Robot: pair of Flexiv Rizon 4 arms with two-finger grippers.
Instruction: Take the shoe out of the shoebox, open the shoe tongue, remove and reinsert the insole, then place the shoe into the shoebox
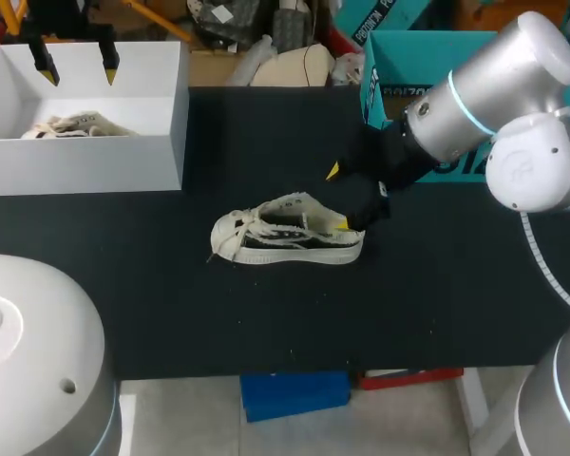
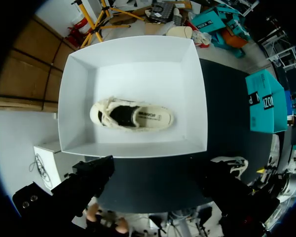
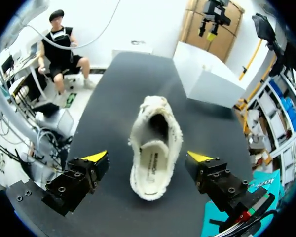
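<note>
Shoe point(image 1: 285, 233) set upright on table point(image 1: 437, 294), outside shoebox point(image 1: 161, 114), off to its right. Heel flanked by right gripper point(image 1: 336, 198), fingers spread wide, nothing gripped. Second shoe point(image 2: 133, 115) seen lying inside shoebox. Left gripper point(image 1: 77, 65) held above shoebox, fingers apart, nothing gripped.

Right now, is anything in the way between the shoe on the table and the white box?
Nothing lies on the table between the shoe and the shoebox. But the left gripper hangs over the shoebox's open top, and a second shoe lies inside it.
</note>
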